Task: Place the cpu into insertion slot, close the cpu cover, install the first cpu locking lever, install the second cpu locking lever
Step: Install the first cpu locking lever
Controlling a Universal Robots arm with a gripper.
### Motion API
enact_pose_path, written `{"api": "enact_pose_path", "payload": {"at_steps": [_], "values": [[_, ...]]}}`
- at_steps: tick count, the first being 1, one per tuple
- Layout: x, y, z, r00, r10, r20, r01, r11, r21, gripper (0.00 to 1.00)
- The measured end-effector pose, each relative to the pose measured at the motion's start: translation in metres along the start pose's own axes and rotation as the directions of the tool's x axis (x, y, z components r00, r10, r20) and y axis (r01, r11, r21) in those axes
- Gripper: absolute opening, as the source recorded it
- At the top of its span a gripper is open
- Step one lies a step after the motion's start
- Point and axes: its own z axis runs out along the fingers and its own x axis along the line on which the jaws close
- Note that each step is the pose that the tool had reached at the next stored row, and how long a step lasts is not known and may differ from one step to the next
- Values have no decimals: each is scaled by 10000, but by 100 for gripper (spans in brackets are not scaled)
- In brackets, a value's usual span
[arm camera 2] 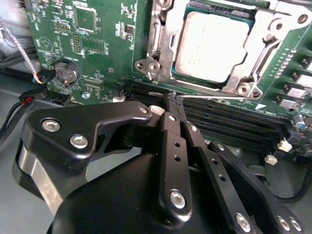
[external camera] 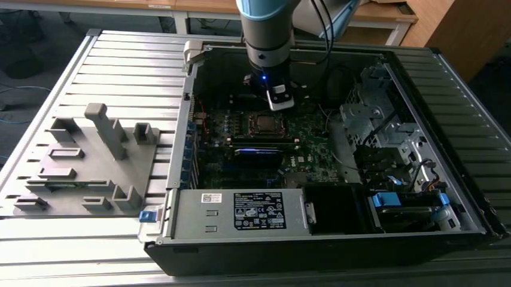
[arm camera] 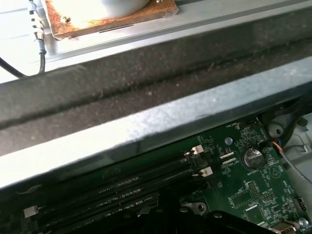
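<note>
The cpu (arm camera 2: 214, 44), a dull grey square chip, lies in its socket on the green motherboard (arm camera 2: 97, 48). The silvery cpu cover (arm camera 2: 242, 74) lies flat around it, with the chip's face showing through the cut-out. A thin metal locking lever (arm camera 2: 214, 97) runs along the socket edge nearest the memory slots. My gripper (arm camera 2: 174, 100) is shut, and its black fingertips rest at the end of that lever. In the exterior view the gripper (external camera: 277, 103) hangs inside the open computer case, just behind the cpu (external camera: 264, 124).
Black memory slots (arm camera 2: 229, 124) run beside the socket, close to the fingers (arm camera 2: 169, 146). A coin battery (arm camera: 252, 157) and loose cables (arm camera 2: 29, 92) sit to one side. The case wall (arm camera: 146, 122), power supply (external camera: 239, 212) and drive cage (external camera: 383, 119) close in. A grey fixture (external camera: 88, 161) stands on the exterior view's left.
</note>
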Motion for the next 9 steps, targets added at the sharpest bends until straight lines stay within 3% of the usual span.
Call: {"api": "enact_pose_path", "payload": {"at_steps": [2,9], "values": [[14,-5,-1,9999,-25,98,26,10000,-40,11],[60,-24,-1,9999,-24,143,25,10000,-61,11]]}}
